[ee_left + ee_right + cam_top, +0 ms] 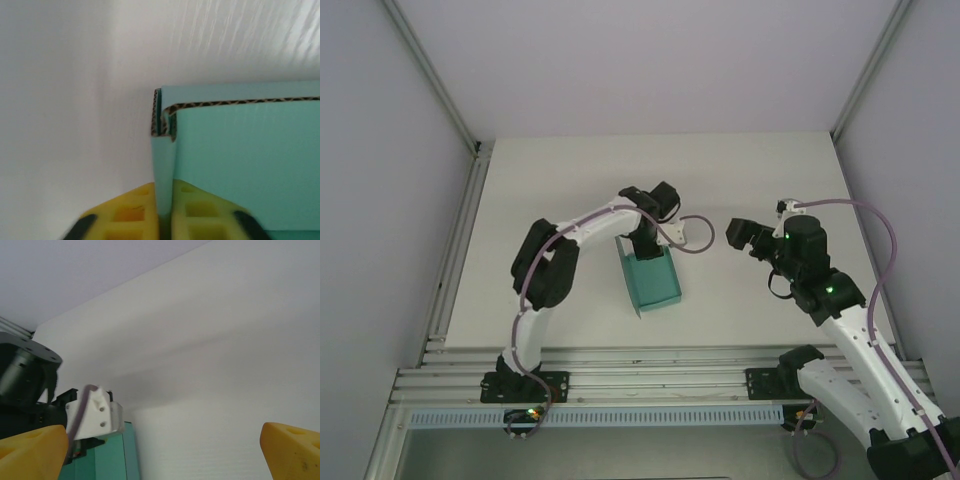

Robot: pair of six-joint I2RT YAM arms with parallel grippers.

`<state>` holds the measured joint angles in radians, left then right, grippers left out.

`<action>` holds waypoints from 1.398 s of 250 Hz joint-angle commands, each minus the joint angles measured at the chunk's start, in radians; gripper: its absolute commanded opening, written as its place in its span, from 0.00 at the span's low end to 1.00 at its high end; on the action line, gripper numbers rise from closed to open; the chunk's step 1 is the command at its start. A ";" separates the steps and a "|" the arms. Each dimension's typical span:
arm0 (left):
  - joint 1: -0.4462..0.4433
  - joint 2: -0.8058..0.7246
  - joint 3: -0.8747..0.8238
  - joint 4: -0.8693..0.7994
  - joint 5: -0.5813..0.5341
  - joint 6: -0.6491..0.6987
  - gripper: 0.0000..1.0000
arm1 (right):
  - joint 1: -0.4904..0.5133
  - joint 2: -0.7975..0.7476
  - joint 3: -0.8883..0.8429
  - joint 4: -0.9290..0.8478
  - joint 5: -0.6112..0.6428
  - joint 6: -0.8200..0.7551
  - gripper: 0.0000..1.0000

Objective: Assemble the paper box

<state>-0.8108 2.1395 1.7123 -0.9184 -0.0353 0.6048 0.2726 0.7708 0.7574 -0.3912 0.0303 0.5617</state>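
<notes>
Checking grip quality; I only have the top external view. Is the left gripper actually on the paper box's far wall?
Observer: The left gripper has one yellow finger on each side of an upright wall of the paper box; whether they press it I can't tell.
Operator: Single layer?
Observer: At its far end the card is folded back on itself, brown corrugated edge showing.
Operator: And the right gripper?
Observer: The right gripper is wide open, nothing between its fingers.
</notes>
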 commanded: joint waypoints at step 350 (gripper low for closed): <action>0.644 -0.997 -0.848 0.446 0.089 -0.954 1.00 | 0.314 1.381 0.987 -0.546 -0.438 -1.191 0.75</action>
<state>-0.1741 1.1458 0.8890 -0.5034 0.0284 -0.3294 0.5709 2.0945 1.6985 -0.8097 -0.4316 -0.5945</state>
